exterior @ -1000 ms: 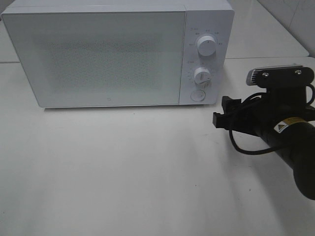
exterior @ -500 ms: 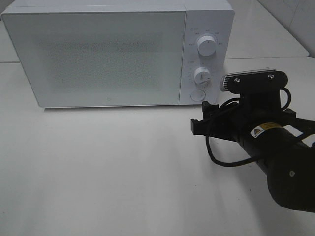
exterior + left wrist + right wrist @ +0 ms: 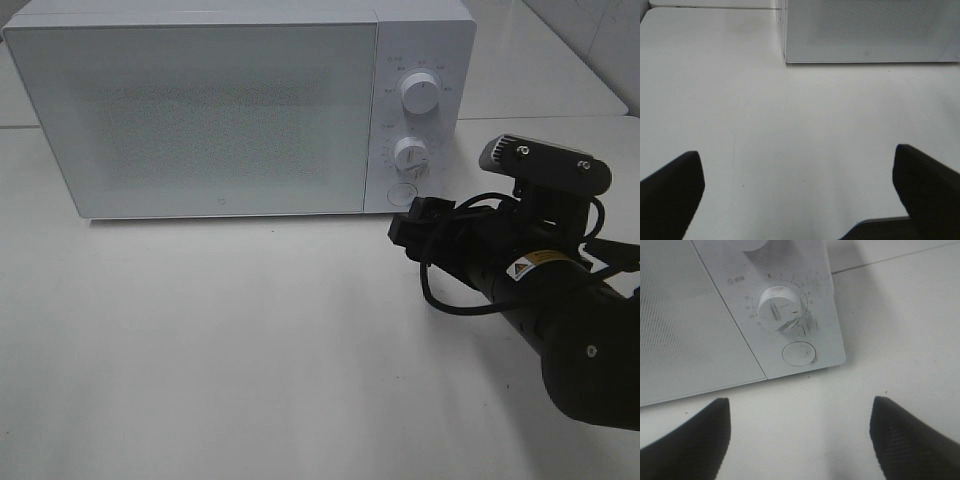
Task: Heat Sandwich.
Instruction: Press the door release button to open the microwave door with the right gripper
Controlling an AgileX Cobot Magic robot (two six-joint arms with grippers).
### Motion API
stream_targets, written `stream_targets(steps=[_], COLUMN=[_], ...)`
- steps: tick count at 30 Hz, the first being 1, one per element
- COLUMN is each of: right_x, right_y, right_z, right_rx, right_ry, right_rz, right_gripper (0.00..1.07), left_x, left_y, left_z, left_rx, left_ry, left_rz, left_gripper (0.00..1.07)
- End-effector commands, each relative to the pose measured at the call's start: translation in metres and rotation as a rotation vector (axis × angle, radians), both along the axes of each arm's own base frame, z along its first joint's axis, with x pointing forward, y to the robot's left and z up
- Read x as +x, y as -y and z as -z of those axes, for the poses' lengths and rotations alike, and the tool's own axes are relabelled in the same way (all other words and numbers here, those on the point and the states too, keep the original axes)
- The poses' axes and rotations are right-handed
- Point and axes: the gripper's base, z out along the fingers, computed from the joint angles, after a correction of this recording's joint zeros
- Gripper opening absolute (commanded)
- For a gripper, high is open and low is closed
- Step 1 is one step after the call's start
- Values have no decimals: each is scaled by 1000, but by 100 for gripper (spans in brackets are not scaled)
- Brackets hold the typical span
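The sandwich is out of view in every frame. A white microwave [image 3: 220,110] stands at the back of the table with its door closed. My right gripper [image 3: 415,225] is open and empty, hovering just in front of the microwave's lower right corner, a little short of the round button [image 3: 402,193]. In the right wrist view the open gripper [image 3: 800,440] faces that round button [image 3: 799,353] and the lower knob [image 3: 780,308]. My left gripper [image 3: 800,195] is open with nothing in it, over bare table in front of the microwave [image 3: 870,30].
The microwave's panel carries an upper knob [image 3: 419,93] and a lower knob [image 3: 411,153]. A black cable [image 3: 450,300] loops beside the right arm. The white table [image 3: 220,340] extends in front of the microwave, with a seam [image 3: 540,117] behind on the right.
My right arm has swung left from the table's right edge and turned toward the microwave's control panel, bringing its gripper close to the round button. The left gripper has not moved.
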Motion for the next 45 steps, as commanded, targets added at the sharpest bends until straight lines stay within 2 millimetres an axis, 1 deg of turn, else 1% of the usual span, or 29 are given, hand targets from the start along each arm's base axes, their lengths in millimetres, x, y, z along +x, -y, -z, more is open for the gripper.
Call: stream_targets(steps=[1, 4, 6, 7, 8, 10, 11, 12, 13, 14, 15, 16, 17, 18, 19, 20, 21, 22, 24, 25, 26, 27, 28, 30, 37, 42, 43, 45], right_x=[0, 0, 0, 0, 0, -1, -1, -1, -1, -1, -1, -1, -1, -1, -1, -1, -1, -1, -1, -1, -1, -1, -1, 0, 0, 11, 17, 18], right_y=[-4, -5, -5, -5, -5, -6, -6, -6, -6, -6, -6, -6, -6, -6, -6, -6, -6, -6, -6, -6, -6, -6, -6, -5, -6, -8, -9, -10], right_z=[-1, -2, -1, -1, -1, 0, 0, 0, 0, 0, 0, 0, 0, 0, 0, 0, 0, 0, 0, 0, 0, 0, 0, 0, 0, 3, 6, 7], right_rx=[123, 160, 226, 336, 336, 464, 598, 598, 658, 714, 806, 847, 847, 897, 943, 1023, 1061, 1061, 1128, 1166, 1181, 1181, 1192, 1222, 1229, 1219, 1224, 1223], right_ry=[-2, -3, -10, -31, -31, -54, -70, -70, -77, -82, -92, -96, -96, -101, -106, -114, -118, -118, -125, -128, -130, -130, -131, -130, -130, -128, -129, -137], right_rz=[28, 28, 51, 95, 95, 147, 203, 203, 228, 251, 289, 306, 306, 327, 347, 380, 396, 396, 424, 440, 447, 447, 451, 468, 469, 467, 477, 481], right_gripper=[76, 76, 76, 73, 73, 69, 64, 64, 61, 58, 52, 48, 48, 44, 40, 31, 27, 27, 17, 9, 5, 5, 1, 0, 0, 0, 0, 0], left_x=[0, 0, 0, 0, 0, 0, 0, 0, 0, 0, 0, 0, 0, 0, 0, 0, 0, 0, 0, 0, 0, 0, 0, 0, 0, 0, 0, 0], left_y=[1, 1, 1, 1, 1, 1, 1, 1, 1, 1, 1, 1, 1, 1, 1, 1, 1, 1, 1, 1, 1, 1, 1, 1, 1, 1, 1, 1], left_z=[0, 0, 0, 0, 0, 0, 0, 0, 0, 0, 0, 0, 0, 0, 0, 0, 0, 0, 0, 0, 0, 0, 0, 0, 0, 0, 0, 0], left_rx=[-11, -11, -11, -11, -11, -11, -11, -11, -11, -11, -11, -11, -11, -11, -11, -11, -11, -11, -11, -11, -11, -11, -11, -11, -11, -11, -11, -11], left_ry=[14, 14, 14, 14, 14, 14, 14, 14, 14, 14, 14, 14, 14, 14, 14, 14, 14, 14, 14, 14, 14, 14, 14, 14, 14, 14, 14, 14], left_rz=[0, 0, 0, 0, 0, 0, 0, 0, 0, 0, 0, 0, 0, 0, 0, 0, 0, 0, 0, 0, 0, 0, 0, 0, 0, 0, 0, 0], left_gripper=[97, 97, 97, 97, 97, 97, 97, 97, 97, 97, 97, 97, 97, 97, 97, 97, 97, 97, 97, 97, 97, 97, 97, 97, 97, 97, 97, 97])
